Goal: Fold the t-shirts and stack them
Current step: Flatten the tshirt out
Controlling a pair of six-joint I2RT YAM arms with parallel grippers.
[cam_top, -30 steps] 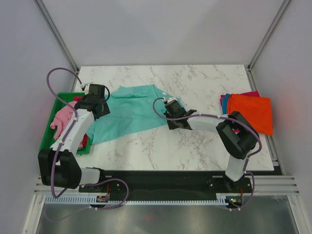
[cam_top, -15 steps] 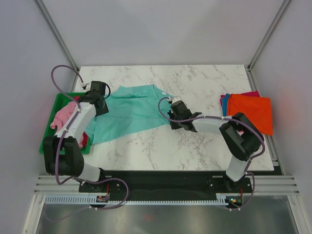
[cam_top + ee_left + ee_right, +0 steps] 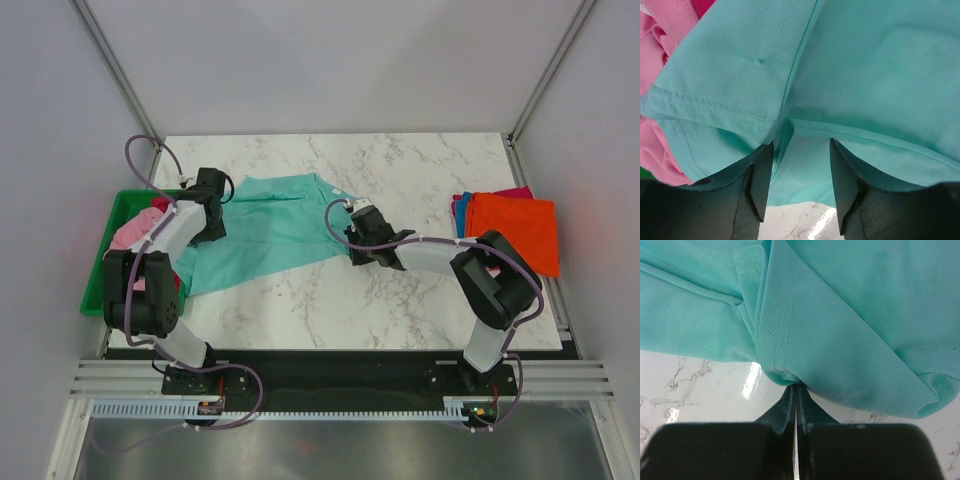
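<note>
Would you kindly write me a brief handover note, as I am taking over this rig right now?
Left gripper: open, fingers at the left hem of the teal t-shirt, beside the green tray.
Right gripper: shut on the teal t-shirt's right edge.
Teal t-shirt: spread on the table, not folded.
Done: orange t-shirt folded on top of the stack at the right, blue t-shirt and magenta t-shirt beneath.
Left: fold and stack the teal one, then the pink t-shirt in the tray.
</note>
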